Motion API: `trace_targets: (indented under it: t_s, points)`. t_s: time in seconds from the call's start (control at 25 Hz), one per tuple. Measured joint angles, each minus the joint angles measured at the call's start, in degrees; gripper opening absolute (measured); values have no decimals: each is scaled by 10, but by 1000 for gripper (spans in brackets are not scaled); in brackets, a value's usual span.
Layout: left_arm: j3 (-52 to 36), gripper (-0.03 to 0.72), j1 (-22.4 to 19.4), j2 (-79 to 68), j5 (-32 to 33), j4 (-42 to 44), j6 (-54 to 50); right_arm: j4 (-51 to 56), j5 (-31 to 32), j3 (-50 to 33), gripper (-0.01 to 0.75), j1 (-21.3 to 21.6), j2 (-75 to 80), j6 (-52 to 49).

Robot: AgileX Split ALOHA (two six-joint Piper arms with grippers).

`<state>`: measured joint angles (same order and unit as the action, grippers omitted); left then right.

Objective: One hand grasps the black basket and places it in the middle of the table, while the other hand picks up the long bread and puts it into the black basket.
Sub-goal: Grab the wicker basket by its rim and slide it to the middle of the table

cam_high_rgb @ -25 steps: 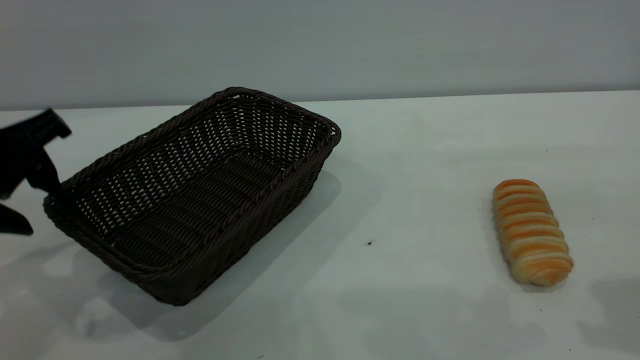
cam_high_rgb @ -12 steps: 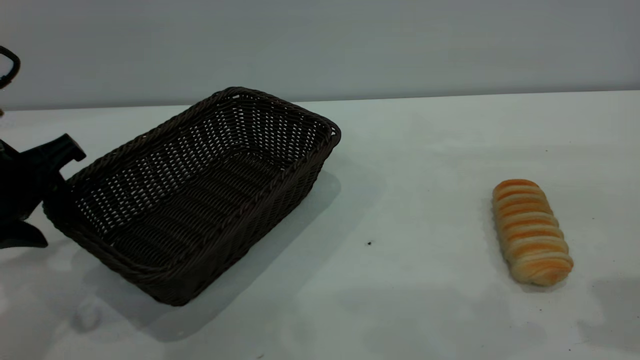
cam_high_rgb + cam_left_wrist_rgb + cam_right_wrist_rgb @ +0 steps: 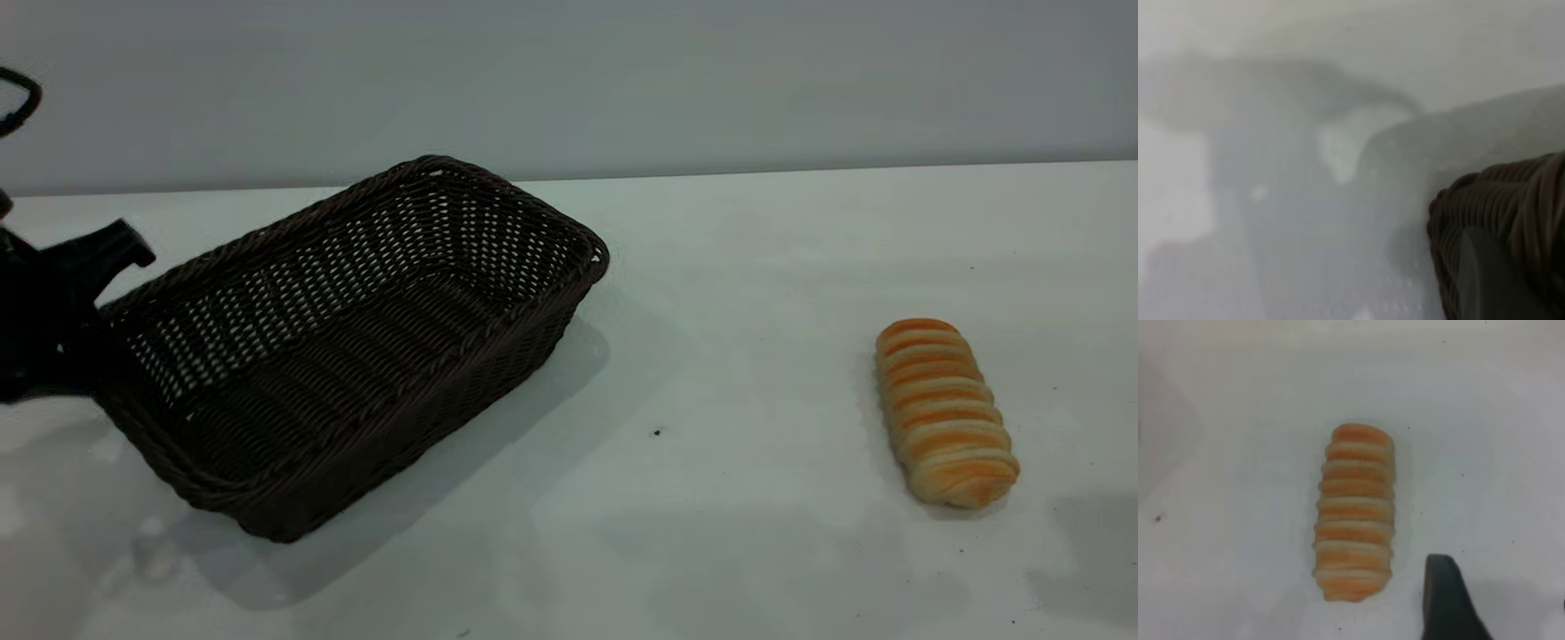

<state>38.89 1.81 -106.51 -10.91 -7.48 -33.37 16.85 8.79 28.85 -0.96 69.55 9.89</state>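
Leftmost, left pincer [image 3: 84,324] clamped on the near-left rim of the black basket [image 3: 356,338], basket tilted on the worktop [image 3: 711,267]. Long bread [image 3: 944,413] lies well apart, far right. Right pincer [image 3: 1451,603] above bread; partly open.

We see soft, even light; the basket [image 3: 356,338] casts a faint shadow on the tabletop [image 3: 756,267]; left wrist view is blurred.

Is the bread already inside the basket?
No, in the exterior view the bread lies on the bare table, well apart to the right of the empty basket.
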Motion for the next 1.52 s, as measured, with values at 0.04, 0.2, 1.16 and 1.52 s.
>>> trace_targets:
  t_s: [0.04, 0.2, 1.16, 1.52]
  points:
    - [11, 191, 0, 0, 9, 31, -11, 0, 0, 0, 401, 0, 0, 0]
    - [59, 192, 11, 0, 59, 167, -71, 1, 0, 0, 401, 0, 0, 0]
    - [145, 207, 114, -66, 21, 526, -181, 1, 4, 0, 401, 0, 0, 0]
    - [196, 208, 114, -120, -17, 823, -434, 1, 4, 0, 401, 0, 0, 3]
